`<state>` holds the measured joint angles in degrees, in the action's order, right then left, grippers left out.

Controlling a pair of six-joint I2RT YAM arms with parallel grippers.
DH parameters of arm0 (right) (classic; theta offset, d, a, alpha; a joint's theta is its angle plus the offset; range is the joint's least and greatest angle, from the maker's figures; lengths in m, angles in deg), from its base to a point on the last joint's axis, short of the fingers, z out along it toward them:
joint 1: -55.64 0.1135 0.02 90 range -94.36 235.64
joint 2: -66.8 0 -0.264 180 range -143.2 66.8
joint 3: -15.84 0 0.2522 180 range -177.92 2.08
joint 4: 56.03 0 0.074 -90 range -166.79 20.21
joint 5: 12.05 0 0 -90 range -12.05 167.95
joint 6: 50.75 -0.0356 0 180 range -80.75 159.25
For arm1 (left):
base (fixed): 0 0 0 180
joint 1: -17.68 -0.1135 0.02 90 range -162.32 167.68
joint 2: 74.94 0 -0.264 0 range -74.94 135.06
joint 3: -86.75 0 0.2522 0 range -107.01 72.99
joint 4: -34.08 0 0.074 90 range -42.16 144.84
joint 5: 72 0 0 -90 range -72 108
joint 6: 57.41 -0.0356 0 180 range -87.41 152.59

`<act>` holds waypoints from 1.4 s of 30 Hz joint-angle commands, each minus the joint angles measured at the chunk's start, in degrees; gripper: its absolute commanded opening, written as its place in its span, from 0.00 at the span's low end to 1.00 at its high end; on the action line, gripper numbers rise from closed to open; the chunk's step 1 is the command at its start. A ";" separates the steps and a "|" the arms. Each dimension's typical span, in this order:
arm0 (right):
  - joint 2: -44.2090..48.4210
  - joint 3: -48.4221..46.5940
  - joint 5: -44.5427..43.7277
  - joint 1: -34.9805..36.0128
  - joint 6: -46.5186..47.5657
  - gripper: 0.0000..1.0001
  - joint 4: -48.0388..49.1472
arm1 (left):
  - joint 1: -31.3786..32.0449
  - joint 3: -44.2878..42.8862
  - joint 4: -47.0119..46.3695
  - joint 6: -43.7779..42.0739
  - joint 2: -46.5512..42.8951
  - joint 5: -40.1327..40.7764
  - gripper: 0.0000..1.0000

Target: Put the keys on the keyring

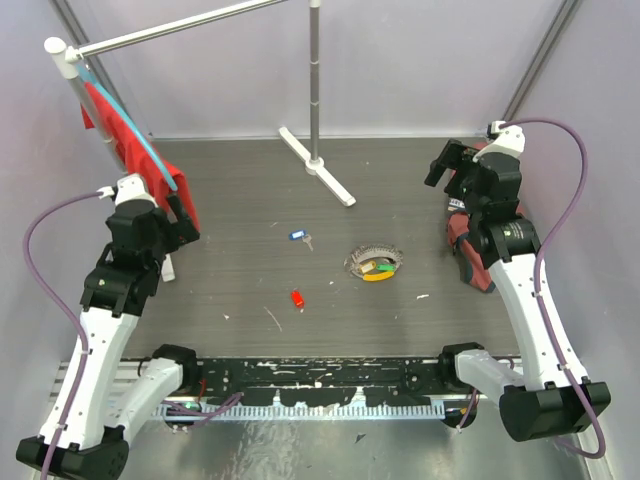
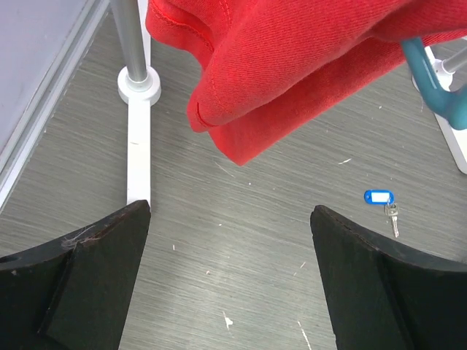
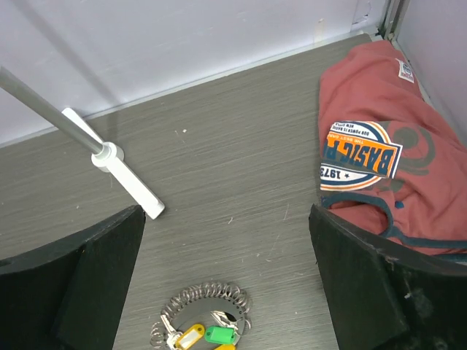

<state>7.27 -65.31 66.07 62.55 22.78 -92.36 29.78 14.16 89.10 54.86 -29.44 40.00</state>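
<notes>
Top external: rpt task status, pls (A)

0 of 2 keys fitted. The blue key (image 1: 296, 235) lies loose on the table (image 1: 240, 190), centre-left. The red key (image 1: 297, 298) lies loose nearer the arm bases, apart from the blue key. The keyring (image 1: 375, 263) lies right of centre, well apart from both keys (B)

Claw states? (A)

Per left wrist view, the left gripper (image 2: 230, 210) has fingers spread wide w/ nothing between them. It hangs under the red cloth (image 2: 306, 65) at the left side. Per right wrist view, the right gripper (image 3: 225, 211) is likewise spread wide and empty. It hangs near the folded T-shirt (image 3: 365, 95) at the right side. Neither touches a task item (B)

Ring condition? (A)

The beaded loop lies coiled flat, w/ the yellow tag (image 3: 186, 337) and the green tag (image 3: 217, 335) just beside each other on it. Whether the loop's clasp is open or shut: cannot tell, too small (B)

Work remaining? (A)

Judgement: all of it. Approx. seq.: pick up the keyring, open the loop, thread the blue key, thread the red key, re-close. No step is done as far as the views show, so the task rates as at start stage (B)
</notes>
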 commanded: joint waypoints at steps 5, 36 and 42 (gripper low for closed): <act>0.07 -1.35 -1.50 0.10 -0.23 1.00 1.22 | -0.23 -1.66 0.09 0.22 -1.18 3.70 0.98; -14.25 7.03 4.21 21.39 -0.97 0.88 -6.90 | 17.74 4.47 -4.90 13.68 9.99 -0.44 0.98; -18.51 10.28 10.29 26.20 1.82 0.63 -3.15 | 23.82 5.46 -6.19 15.66 14.73 -0.68 0.98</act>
<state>-9.32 -55.59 73.88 86.09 23.07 -100.25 51.68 18.64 85.41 67.75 -15.98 38.08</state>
